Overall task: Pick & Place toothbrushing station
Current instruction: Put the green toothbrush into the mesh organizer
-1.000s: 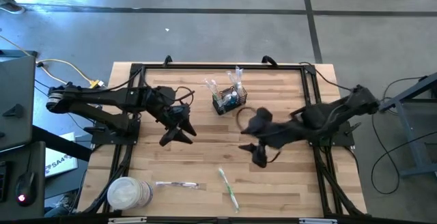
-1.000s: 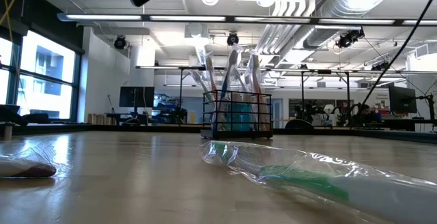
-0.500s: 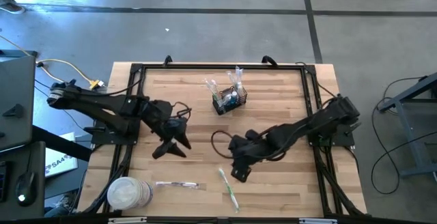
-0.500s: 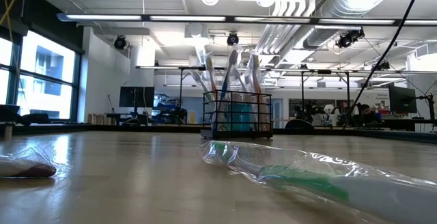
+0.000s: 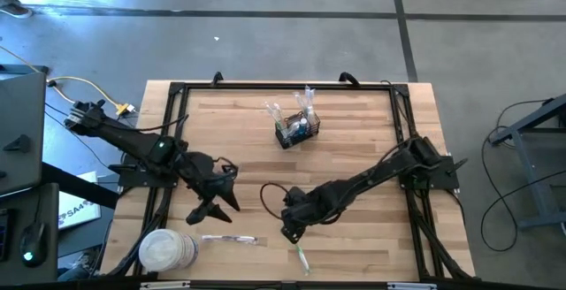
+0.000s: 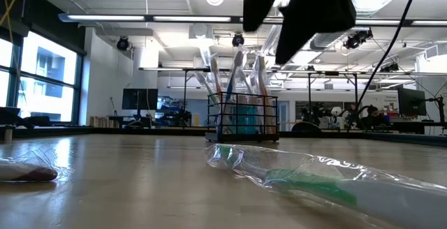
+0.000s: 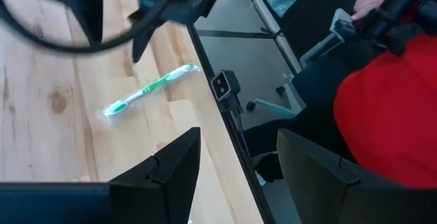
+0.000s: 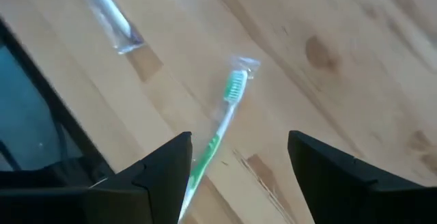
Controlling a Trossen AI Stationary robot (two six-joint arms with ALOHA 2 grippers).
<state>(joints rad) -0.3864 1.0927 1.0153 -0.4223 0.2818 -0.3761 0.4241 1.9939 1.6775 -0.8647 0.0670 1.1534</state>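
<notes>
The toothbrushing station (image 5: 294,129), a small black wire-mesh basket with several toothbrushes upright in it, stands on the far middle of the table; the low view shows the basket (image 6: 243,114) too. A green toothbrush in clear wrap (image 5: 299,248) lies flat near the front edge. My right gripper (image 5: 290,230) hangs open just above the brush's head end (image 8: 234,87), fingers pointing down, touching nothing. My left gripper (image 5: 217,209) is open in the air over the near left of the table.
A second wrapped toothbrush (image 5: 228,239) lies near the front edge, left of the green one. A round white tub (image 5: 166,251) sits at the near left corner. A person in red (image 7: 389,115) stands beyond the table's edge. Bare wood lies between the basket and the brushes.
My right gripper has come down and toward the near edge and the left, from mid-table to just over the green toothbrush, rolling and tipping downward; it stays open. My left gripper has swung toward the near edge, still open. No object has moved.
</notes>
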